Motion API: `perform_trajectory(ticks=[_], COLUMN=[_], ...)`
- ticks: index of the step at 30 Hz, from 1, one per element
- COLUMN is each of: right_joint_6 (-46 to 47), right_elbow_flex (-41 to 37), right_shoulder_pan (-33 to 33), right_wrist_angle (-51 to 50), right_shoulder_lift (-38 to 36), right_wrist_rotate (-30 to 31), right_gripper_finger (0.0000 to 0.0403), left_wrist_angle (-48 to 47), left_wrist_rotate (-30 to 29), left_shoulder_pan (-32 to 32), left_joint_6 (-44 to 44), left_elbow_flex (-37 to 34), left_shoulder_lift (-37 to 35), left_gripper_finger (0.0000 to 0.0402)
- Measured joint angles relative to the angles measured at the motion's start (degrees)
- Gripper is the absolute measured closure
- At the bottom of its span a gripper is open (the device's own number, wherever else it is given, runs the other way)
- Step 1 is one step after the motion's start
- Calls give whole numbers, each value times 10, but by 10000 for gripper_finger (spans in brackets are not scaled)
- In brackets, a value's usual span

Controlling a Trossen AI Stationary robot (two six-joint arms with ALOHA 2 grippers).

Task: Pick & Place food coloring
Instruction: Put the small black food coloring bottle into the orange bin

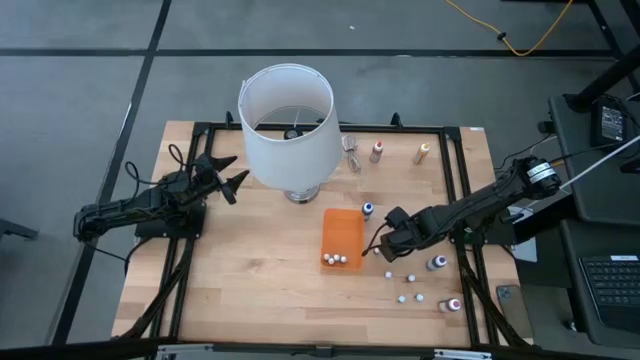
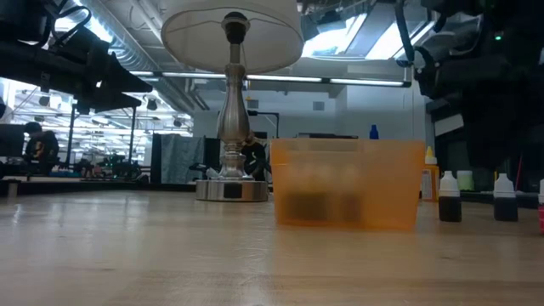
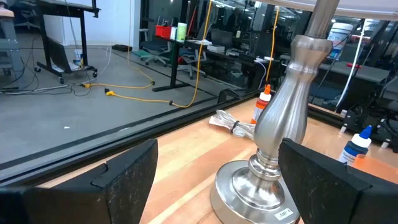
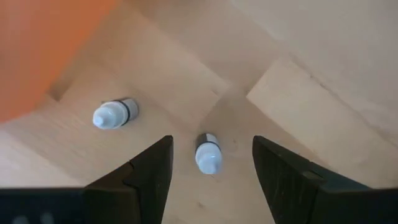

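While the lamp stands at the far middle of the table and the orange tray sits just beside my right claw, nothing blocks the bare wood under me. My right fingers are spread apart and empty, with one small white-capped bottle standing between them and another nearer the tray. My left claw waits open beside the lamp.

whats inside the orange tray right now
Four white-capped bottles lie at the near end of the orange tray. The rest looks bare; nothing covers it from above.
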Motion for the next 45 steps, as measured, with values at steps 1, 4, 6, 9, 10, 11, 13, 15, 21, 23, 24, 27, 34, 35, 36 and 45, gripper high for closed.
perform_trajectory(ticks=[1,4,6,9,10,11,13,15,21,23,24,27,34,35,36,45], right_joint_6=[3,4,4,4,4,4,2,-10,-12,-12,-12,-12,-16,-24,-30,-93], right_elbow_flex=[-5,-22,-30,-46,-51,-56,-58,-58,-57,-57,-57,-57,-57,-57,-56,-7], right_shoulder_pan=[1,5,8,11,12,12,12,12,12,12,12,12,12,12,12,11], right_wrist_angle=[8,20,27,43,49,55,60,66,81,81,81,81,81,81,80,20], right_shoulder_lift=[0,0,0,0,0,2,9,13,18,18,18,18,18,18,18,18], right_wrist_rotate=[-4,-16,-20,-21,-22,-24,-29,-30,-30,-30,-30,-31,-31,-31,-31,-31], right_gripper_finger=[183,183,183,183,183,183,183,183,183,183,186,205,298,312,325,341], left_wrist_angle=[0,0,0,0,0,0,0,0,0,0,0,0,0,0,0,0], left_wrist_rotate=[0,0,0,0,0,0,0,0,0,0,0,0,0,0,0,0], left_shoulder_pan=[0,0,0,0,0,0,0,0,0,0,0,0,0,0,0,0], left_joint_6=[0,0,0,0,0,0,0,0,0,0,0,0,0,0,0,0], left_elbow_flex=[0,0,0,0,0,0,0,0,0,0,0,0,0,0,0,0], left_shoulder_lift=[0,0,0,0,0,0,0,0,0,0,0,0,0,0,0,0], left_gripper_finger=[79,79,80,80,80,79,80,79,80,79,80,79,79,80,80,79])
